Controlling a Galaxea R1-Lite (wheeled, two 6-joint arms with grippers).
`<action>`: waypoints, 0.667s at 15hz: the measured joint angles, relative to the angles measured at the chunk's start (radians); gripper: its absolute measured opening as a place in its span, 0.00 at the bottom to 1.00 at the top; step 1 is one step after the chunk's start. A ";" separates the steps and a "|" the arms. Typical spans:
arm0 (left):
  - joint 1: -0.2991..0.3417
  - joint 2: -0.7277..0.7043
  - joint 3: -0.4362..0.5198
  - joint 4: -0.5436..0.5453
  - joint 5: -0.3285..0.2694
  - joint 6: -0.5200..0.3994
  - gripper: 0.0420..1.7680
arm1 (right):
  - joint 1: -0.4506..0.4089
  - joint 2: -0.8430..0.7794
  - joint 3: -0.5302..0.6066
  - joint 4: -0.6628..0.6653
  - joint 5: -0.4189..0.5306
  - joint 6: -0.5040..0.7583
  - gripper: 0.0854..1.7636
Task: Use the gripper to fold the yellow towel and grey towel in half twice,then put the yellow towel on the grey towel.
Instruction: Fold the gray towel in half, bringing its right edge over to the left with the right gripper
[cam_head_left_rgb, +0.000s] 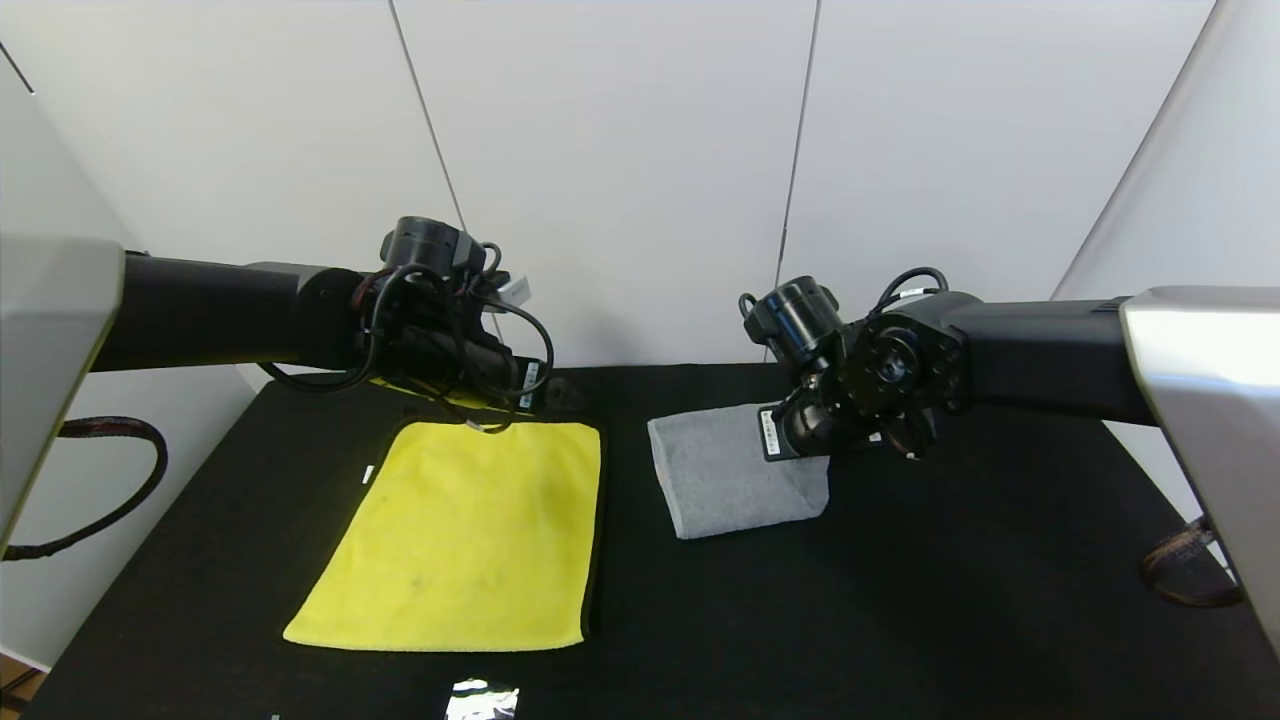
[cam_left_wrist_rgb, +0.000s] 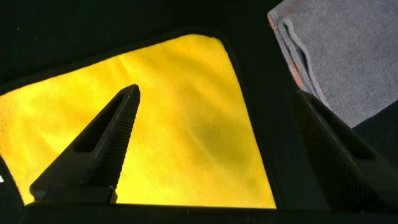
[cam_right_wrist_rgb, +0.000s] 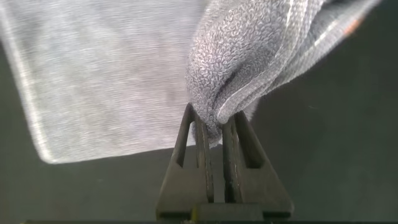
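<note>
Left tool (cam_left_wrist_rgb: 217, 149) hangs spread wide; right tool (cam_right_wrist_rgb: 216, 140) is clamped tight.

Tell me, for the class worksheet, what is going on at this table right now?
A two-armed robot is folding towels on a black table. Its right hand is shut on a bunched edge of the grey towel, which already lies folded. Its left hand hovers open above the far edge of the yellow towel, which lies flat beside the grey one. The yellow towel is not yet on the grey towel.
</note>
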 joint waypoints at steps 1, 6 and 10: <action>0.001 0.000 0.000 0.000 0.000 0.001 0.97 | 0.010 0.005 0.000 -0.012 0.018 -0.004 0.09; 0.004 -0.002 0.000 0.001 0.000 0.001 0.97 | 0.043 0.021 -0.004 -0.093 0.069 -0.024 0.09; 0.006 0.000 -0.002 0.002 0.000 0.001 0.97 | 0.074 0.048 -0.016 -0.129 0.086 -0.031 0.09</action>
